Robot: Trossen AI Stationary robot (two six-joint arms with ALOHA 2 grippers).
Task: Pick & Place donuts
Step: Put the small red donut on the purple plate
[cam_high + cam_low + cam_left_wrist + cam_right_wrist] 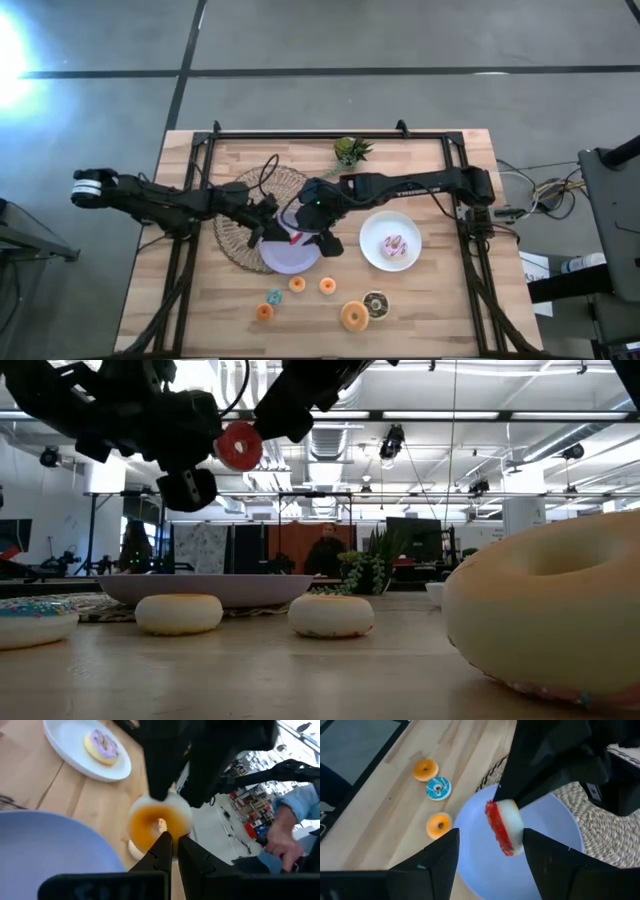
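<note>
Left claw (517, 802) clamped on red donut (504, 827) above lilac plate (555, 845), frame centre, likely for handover | right claw (490, 852) apart, flanking donut, ready to receive

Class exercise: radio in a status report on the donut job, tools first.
Left tool shut on red donut, above lilac plate. Right tool open, facing it. Pink donut on white plate. Nothing blocking.

Plate (290, 257) on woven mat (237, 245), six donuts (327, 286) just before it.
</note>
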